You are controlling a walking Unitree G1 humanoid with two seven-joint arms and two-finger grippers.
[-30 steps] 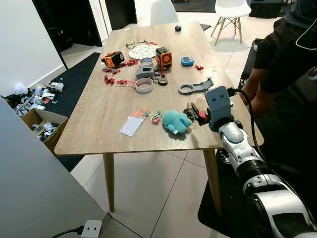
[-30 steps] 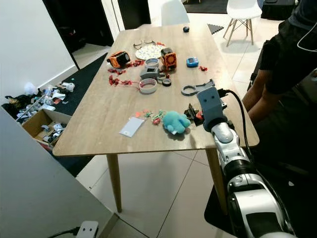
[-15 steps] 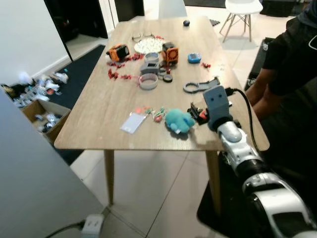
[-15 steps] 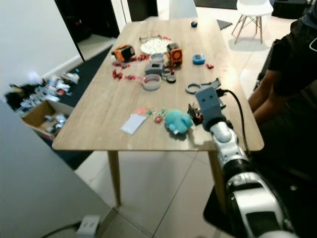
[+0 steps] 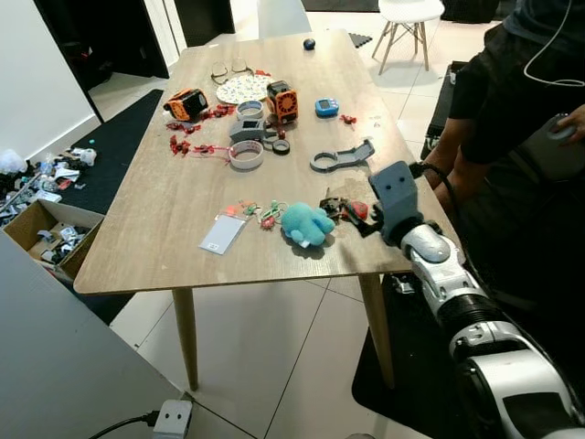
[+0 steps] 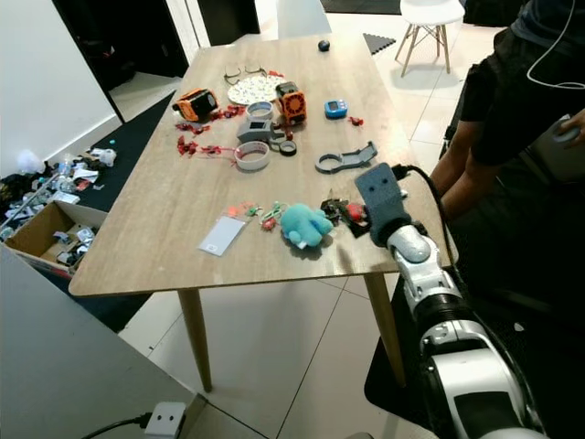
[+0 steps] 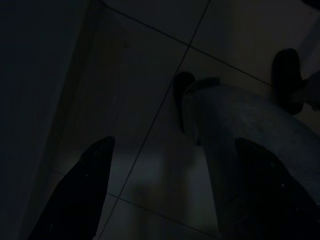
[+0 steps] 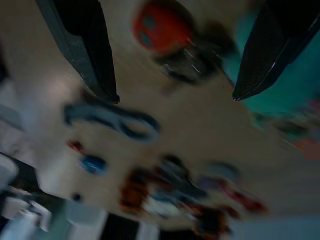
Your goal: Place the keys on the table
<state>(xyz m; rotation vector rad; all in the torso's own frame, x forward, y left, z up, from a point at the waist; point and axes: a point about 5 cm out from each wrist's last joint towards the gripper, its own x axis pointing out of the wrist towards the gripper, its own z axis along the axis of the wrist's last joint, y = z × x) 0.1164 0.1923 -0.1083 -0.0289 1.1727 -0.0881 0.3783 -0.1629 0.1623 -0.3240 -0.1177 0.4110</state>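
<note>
The keys (image 5: 340, 207), a dark bunch with a red fob (image 8: 161, 27), lie on the wooden table (image 5: 183, 210) near its right front edge. A teal plush toy (image 5: 304, 224) sits just left of them. My right gripper (image 5: 352, 213) hovers low over the table, open. Its two black fingers (image 8: 85, 45) stand on either side of the keys without touching them. My left gripper (image 7: 175, 200) hangs open over dark floor tiles.
A grey wrench-shaped part (image 5: 340, 160), a tape ring (image 5: 245, 155), orange devices (image 5: 281, 101) and a white card (image 5: 222, 234) lie on the table. A person (image 5: 512, 101) stands close at the table's right side. A cardboard box (image 5: 37, 233) is on the floor to the left.
The whole picture has shifted with the head's movement. My right gripper has turned and drawn back a little; the keys keep the same place on the table beside the plush toy.
</note>
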